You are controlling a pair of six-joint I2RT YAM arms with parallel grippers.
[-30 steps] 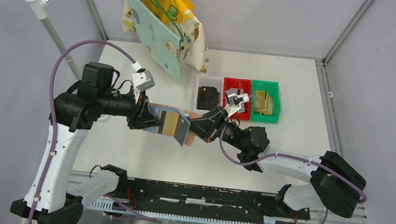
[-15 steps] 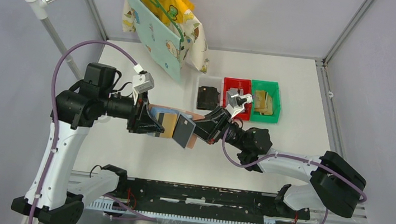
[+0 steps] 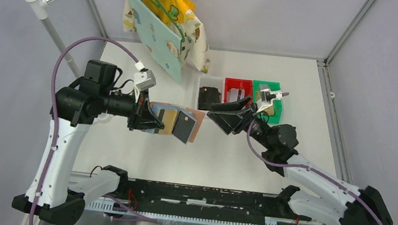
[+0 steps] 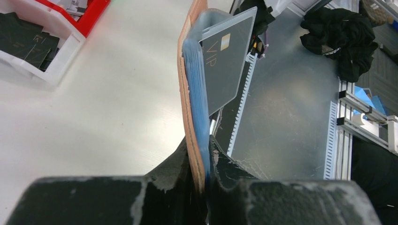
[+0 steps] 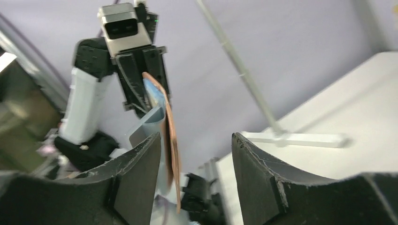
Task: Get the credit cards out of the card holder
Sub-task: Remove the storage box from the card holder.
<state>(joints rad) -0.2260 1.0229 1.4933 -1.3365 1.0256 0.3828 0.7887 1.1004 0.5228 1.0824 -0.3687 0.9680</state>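
Left gripper [image 3: 156, 122] is pinched tight on the card holder [image 3: 199, 119], clamping the salmon cover and blue pockets together at one end. The holder is up off the table [image 3: 140, 162], open, left of the red bin [image 3: 239, 81] and nearer the arm bases.

Two cards poke out of its pockets. The gold-tan card [image 3: 169, 119] is on the side farther from the red bin. The grey card [image 3: 184, 126] is on the side closer to it, tilted and well out of its pocket. Left wrist view shows "VIP" and a chip on the grey card.

Right gripper [image 3: 225, 119] has its jaws wide with nothing in them. It sits between the holder and the red bin, just in front of the bin, tips aimed at the holder but apart from it.

Clear bin [image 3: 198, 92] touches the red bin's left side, with black cards [image 3: 208, 96] in it. Green bin [image 3: 265, 84] touches the red bin's right side, partly hidden by the right wrist. I can't make out its contents.
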